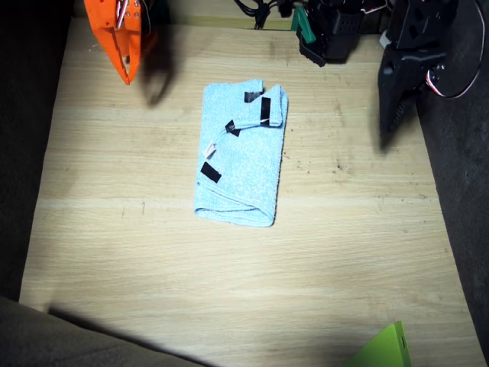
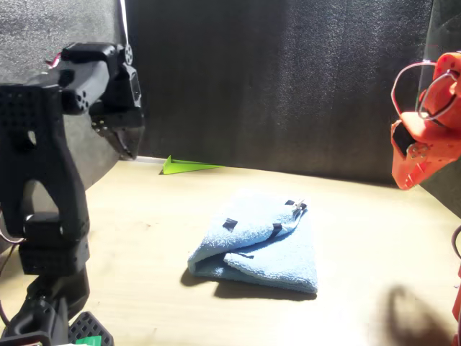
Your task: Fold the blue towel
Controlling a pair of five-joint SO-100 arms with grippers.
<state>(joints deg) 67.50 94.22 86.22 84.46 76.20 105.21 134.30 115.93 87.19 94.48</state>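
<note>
The blue towel point(image 1: 243, 153) lies folded into a narrow rectangle in the middle of the table, with black tape patches and a small white tag on top. In the front view the blue towel point(image 2: 259, 241) shows as a thick folded bundle. My right gripper point(image 1: 127, 67), orange, hangs above the table's far corner, well away from the towel, its jaws together and empty. It also shows in the front view as the right gripper point(image 2: 409, 176). My left gripper point(image 1: 391, 103), black, is raised off to the towel's other side, shut on nothing, and appears again as the left gripper point(image 2: 128, 140).
A lime-green flat piece point(image 1: 386, 348) pokes in at the near table edge, seen far back as the green piece point(image 2: 189, 166) in the front view. Black and green hardware point(image 1: 321, 30) sits at the far edge. Dark foam walls surround the wooden table point(image 1: 153, 252).
</note>
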